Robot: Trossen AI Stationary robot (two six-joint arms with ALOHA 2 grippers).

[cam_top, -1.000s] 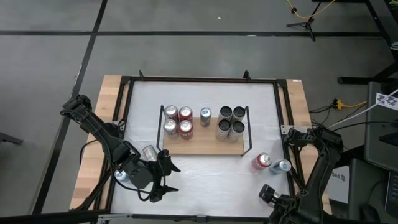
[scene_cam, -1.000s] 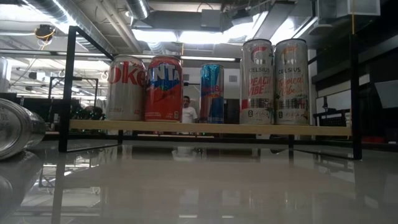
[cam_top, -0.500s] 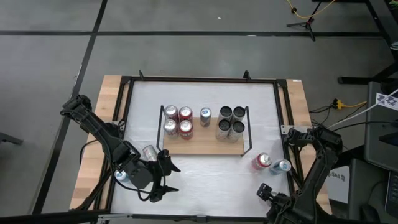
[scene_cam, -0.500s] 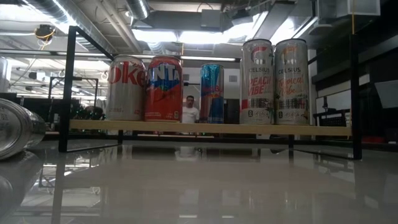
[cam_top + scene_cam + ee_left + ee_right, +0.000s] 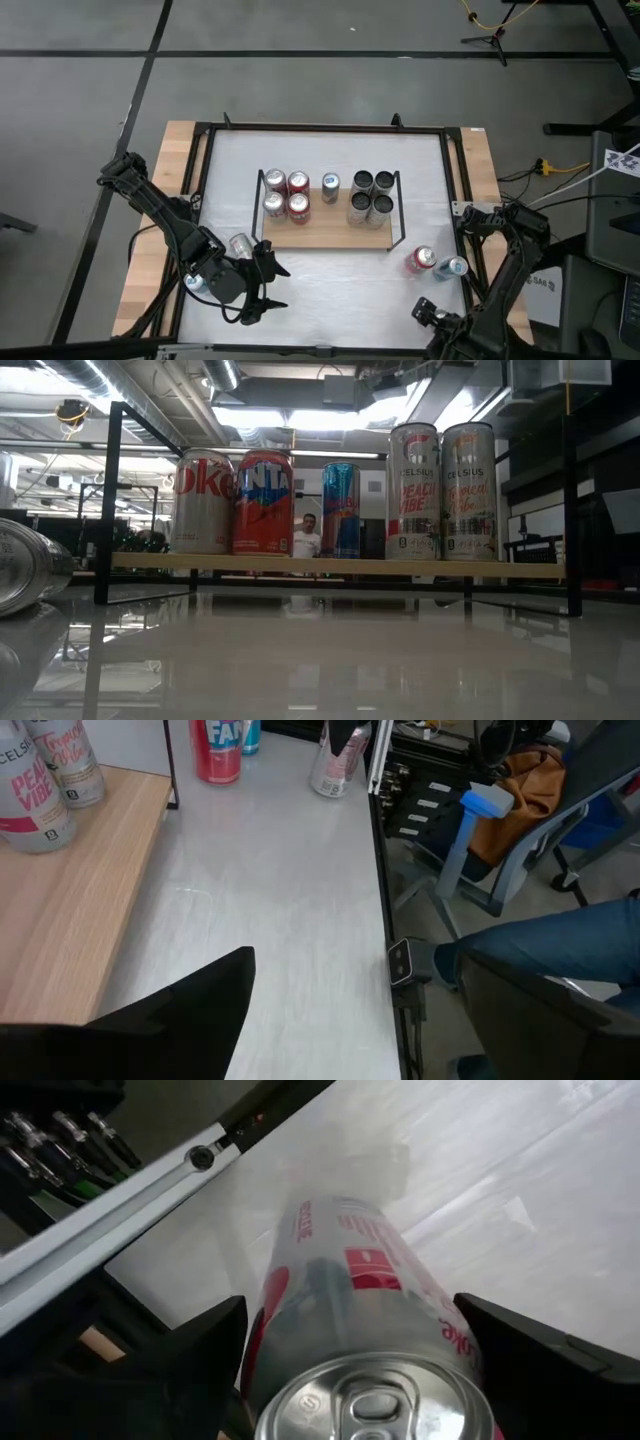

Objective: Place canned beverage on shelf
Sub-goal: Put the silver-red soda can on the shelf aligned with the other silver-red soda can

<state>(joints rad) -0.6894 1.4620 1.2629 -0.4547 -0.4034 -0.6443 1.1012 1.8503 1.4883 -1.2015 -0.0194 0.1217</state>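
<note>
The shelf [image 5: 325,232] is a light wooden board with black end rails in the middle of the white table. Several cans stand on it, a group on the left [image 5: 285,195] and a group on the right [image 5: 370,195]. My right gripper [image 5: 428,312] is at the table's near right corner, shut on a silver-and-red cola can [image 5: 370,1280]. My left gripper [image 5: 268,285] is open and empty at the near left, pointing toward the table's right. A silver can [image 5: 240,245] lies on its side just beside it and also shows in the low view [image 5: 25,565]. My right gripper holds the cola can by its side wall near the top end [image 5: 275,1310], pinched between the two fingers [image 5: 200,1340]. The fingers run along the can from its top end, and the lid faces the wrist camera. Whether the can is clear of the table I cannot tell.
A red can [image 5: 421,260] and a blue-and-silver can [image 5: 453,267] stand on the table right of the shelf. The table's black frame [image 5: 200,180] runs round the white top. Bare table lies between the shelf and the near edge. A person's leg [image 5: 560,935] shows beyond the right edge.
My right arm has moved down a little, keeping its hold on the cola can. The cans on the shelf and the table have stayed where they were.
</note>
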